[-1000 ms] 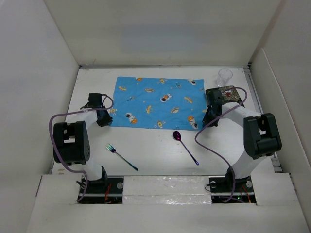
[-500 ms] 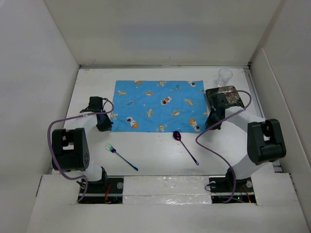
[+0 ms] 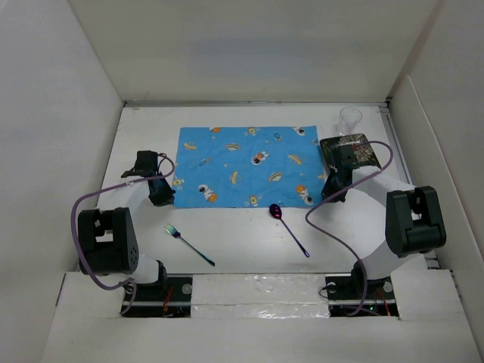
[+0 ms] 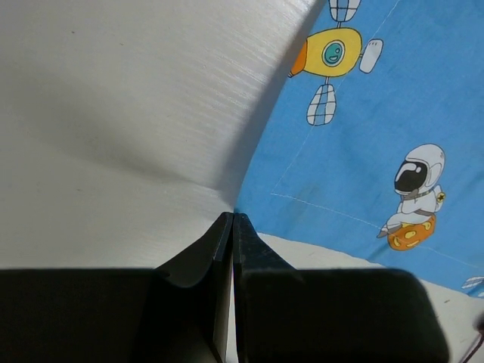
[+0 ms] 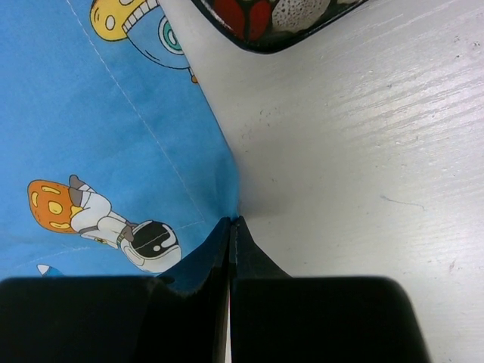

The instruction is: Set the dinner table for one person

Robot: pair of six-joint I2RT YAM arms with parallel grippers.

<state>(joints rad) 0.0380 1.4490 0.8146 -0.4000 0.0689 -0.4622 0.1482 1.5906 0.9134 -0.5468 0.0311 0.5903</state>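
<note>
A blue cartoon-print placemat (image 3: 246, 164) lies on the white dinner table (image 3: 234, 234). My left gripper (image 3: 164, 199) is shut on the placemat's near left corner (image 4: 236, 213). My right gripper (image 3: 327, 193) is shut on its near right corner (image 5: 231, 219). A purple spoon (image 3: 289, 228) lies just in front of the placemat. An iridescent fork (image 3: 189, 245) lies at the front left. A dark patterned square plate (image 3: 352, 150) sits beside the placemat's right edge, its rim also in the right wrist view (image 5: 265, 23). A clear glass (image 3: 349, 119) stands behind the plate.
White walls enclose the table on the left, back and right. The arm bases stand at the near edge.
Both grippers have drawn the placemat toward the near edge, and it now lies straighter. Its front edge has come close to the spoon's bowl.
</note>
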